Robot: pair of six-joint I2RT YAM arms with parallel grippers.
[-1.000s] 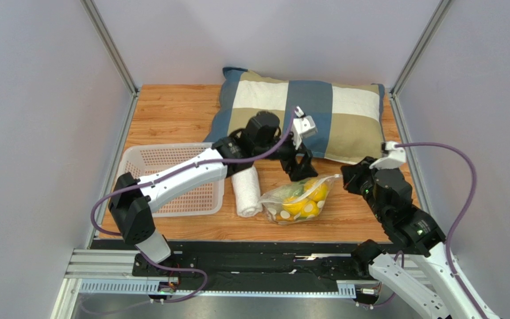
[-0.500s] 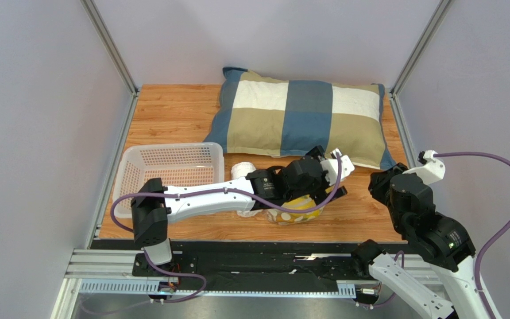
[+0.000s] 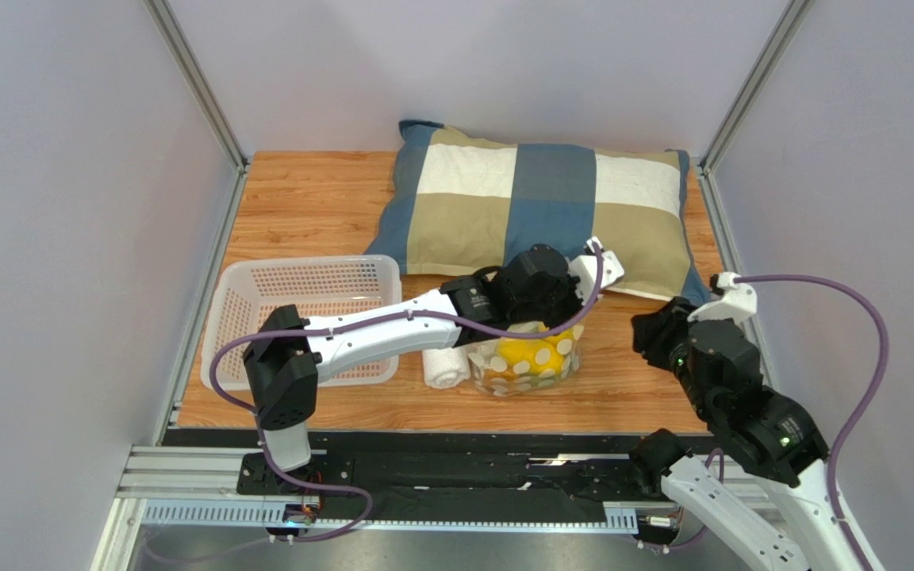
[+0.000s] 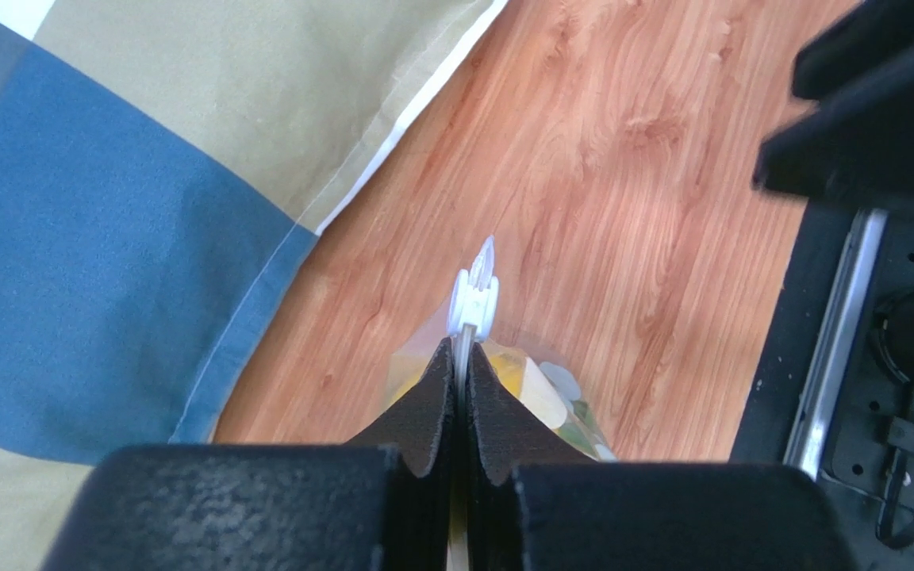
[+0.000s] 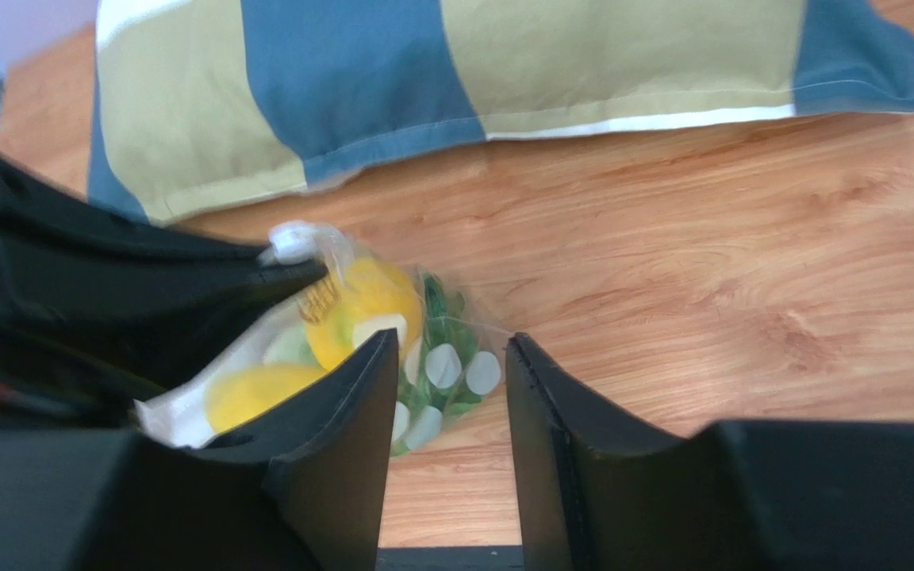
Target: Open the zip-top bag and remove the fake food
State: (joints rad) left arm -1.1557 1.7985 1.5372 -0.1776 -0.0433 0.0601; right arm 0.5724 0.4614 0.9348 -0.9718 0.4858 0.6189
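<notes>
The left hand (image 4: pixel 459 357) is pinched tight on the zip-top bag (image 3: pixel 525 361) at its top edge beside the white slider (image 4: pixel 474 297); the right hand (image 5: pixel 450 347), partly open and empty, sits just right of it.

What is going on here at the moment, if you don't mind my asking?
The left gripper has its jaws shut on the top strip of the zip-top bag, by its white slider. The right gripper faces the bag with jaws apart, holding nothing. The fake food is inside the bag, so nothing has been taken out yet.
</notes>
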